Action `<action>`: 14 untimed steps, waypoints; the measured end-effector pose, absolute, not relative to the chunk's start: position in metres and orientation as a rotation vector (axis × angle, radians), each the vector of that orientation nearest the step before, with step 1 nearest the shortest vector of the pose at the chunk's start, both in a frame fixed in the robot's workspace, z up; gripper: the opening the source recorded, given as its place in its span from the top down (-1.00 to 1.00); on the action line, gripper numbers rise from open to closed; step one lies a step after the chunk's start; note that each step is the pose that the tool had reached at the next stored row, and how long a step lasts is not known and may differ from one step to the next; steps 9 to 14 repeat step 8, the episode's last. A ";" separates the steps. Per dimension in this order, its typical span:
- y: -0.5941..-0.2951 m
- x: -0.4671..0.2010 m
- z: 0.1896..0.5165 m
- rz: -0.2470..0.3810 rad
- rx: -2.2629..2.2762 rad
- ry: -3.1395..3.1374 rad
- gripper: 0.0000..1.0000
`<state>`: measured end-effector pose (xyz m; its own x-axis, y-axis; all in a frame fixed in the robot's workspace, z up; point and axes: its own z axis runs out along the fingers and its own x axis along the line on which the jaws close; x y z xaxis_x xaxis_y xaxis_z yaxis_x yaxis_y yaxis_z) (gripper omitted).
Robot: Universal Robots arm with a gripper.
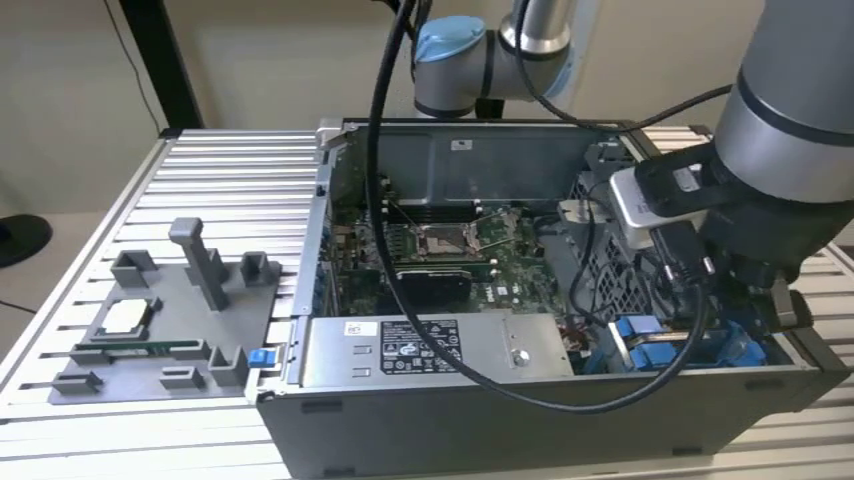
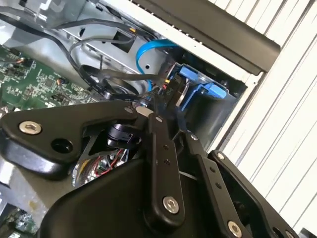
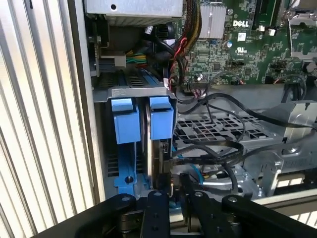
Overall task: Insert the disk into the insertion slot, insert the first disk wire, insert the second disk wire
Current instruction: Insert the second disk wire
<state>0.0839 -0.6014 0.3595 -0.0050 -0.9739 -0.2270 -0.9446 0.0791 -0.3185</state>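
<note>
On a slatted metal table (image 1: 227,180), an open computer case (image 1: 534,410) with its lid off, a green motherboard (image 1: 441,250) in the middle and a silver power-supply box (image 1: 400,350) along the near wall. Reaching in from the exterior view's right, the arm (image 1: 801,120), with the gripper (image 1: 701,320) lowered into the near corner of the case on that same side, just above bright blue plastic. In the first wrist view, the insertion slot (image 3: 131,91) of grey sheet metal, with two blue tabs side by side at its mouth. Under the tab nearer the motherboard, the disk (image 3: 157,148), edge-on and seated in the bay. Just beside the disk's exposed end, the gripper's black linkage, with black wires (image 3: 218,148) and a blue flat cable (image 3: 195,174) close by. In the second wrist view, a black connector (image 2: 171,89) near the gripper, next to the blue frame. Cannot tell how far open, nor whether closed on anything. At the exterior view's left, right beside the case, a grey fixture plate (image 1: 174,320) lying on the table and carrying small parts. Draped across the open case from far to near, a thick black cable (image 1: 378,150).
</note>
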 end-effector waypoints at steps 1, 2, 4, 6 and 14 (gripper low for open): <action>-0.601 0.084 0.364 -0.104 -1.898 1.983 -1.00; -0.601 0.084 0.368 -0.105 -1.898 1.983 -1.00; -0.602 0.084 0.370 -0.104 -1.898 1.983 -1.00; -0.602 0.084 0.370 -0.104 -1.898 1.983 -1.00; -0.602 0.084 0.370 -0.104 -1.898 1.983 -1.00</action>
